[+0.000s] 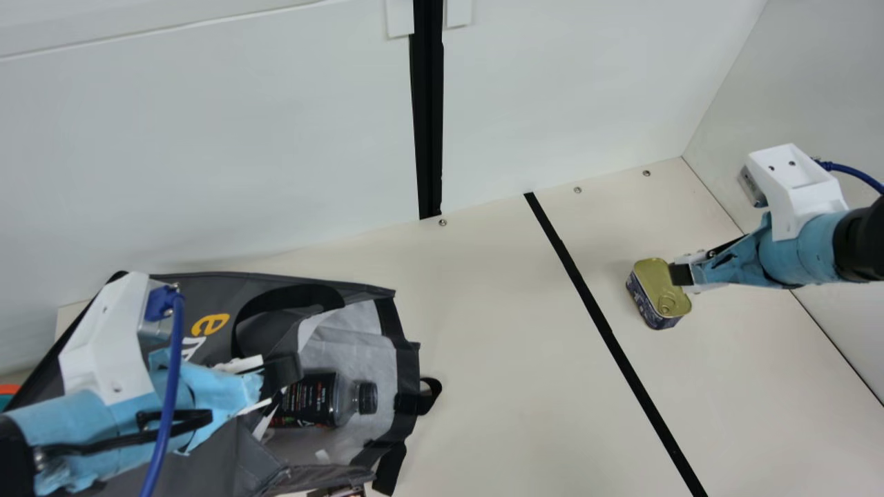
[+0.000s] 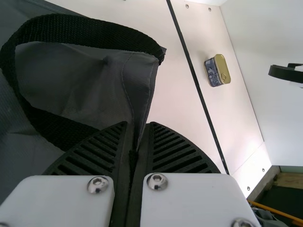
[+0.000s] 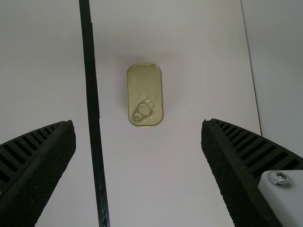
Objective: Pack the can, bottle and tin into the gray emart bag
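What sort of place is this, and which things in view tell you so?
Probably a robotics lab's test booth: pale panels stand around a cream table, with a left robot arm and a right robot arm over it.

"What does your left arm look like?"

"It has a light-blue wrap [image 1: 83, 428], a white bracket [image 1: 107, 345], a bright blue cable [image 1: 168, 400] and a thin black cord [image 1: 190, 417]."

"And your right arm?"

"Light-blue covering [image 1: 818, 248] again, a black joint [image 1: 867, 238], a boxy white mount [image 1: 794, 186] and a blue lead [image 1: 851, 170]."

"Your pincers?"

"My left pincer [image 1: 295, 369] has curved, ribbed black fingers [image 2: 99, 146], white plates [image 2: 61, 201] and round silver screws [image 2: 157, 181]. My right pincer [image 1: 681, 274] has ribbed black fingers too, grainy along their inner faces."
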Controlling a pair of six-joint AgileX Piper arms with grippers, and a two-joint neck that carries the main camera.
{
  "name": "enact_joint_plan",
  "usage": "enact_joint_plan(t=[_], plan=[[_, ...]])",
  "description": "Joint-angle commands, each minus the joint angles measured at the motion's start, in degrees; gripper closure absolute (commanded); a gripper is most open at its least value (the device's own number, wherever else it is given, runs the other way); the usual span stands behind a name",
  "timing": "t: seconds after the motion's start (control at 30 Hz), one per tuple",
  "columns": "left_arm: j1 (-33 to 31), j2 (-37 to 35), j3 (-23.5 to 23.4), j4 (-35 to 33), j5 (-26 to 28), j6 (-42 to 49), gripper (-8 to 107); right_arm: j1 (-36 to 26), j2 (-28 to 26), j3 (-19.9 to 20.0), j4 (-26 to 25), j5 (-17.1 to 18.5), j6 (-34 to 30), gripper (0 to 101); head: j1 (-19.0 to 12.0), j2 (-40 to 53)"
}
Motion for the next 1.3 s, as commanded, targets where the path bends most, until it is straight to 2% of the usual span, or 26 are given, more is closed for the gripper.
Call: enact_joint_plan(t=[0.0,0.63,1.27], plan=[[0.0,0.0,0.0,0.0,0.0,0.0,89,0.0,0.8,0.1,0.0,-0.3,-0.2,10,-1.3,0.0],[0.0,0.0,0.0,0.0,0.0,0.0,89,0.9,9.1,-0.2,0.6,-4.5,-0.5,10,-1.3,0.0],[0.0,0.0,0.0,0.0,0.0,0.0,89,1.2,15.1,1.3,1.1,-7.4,-2.4,10,-1.3,0.0]])
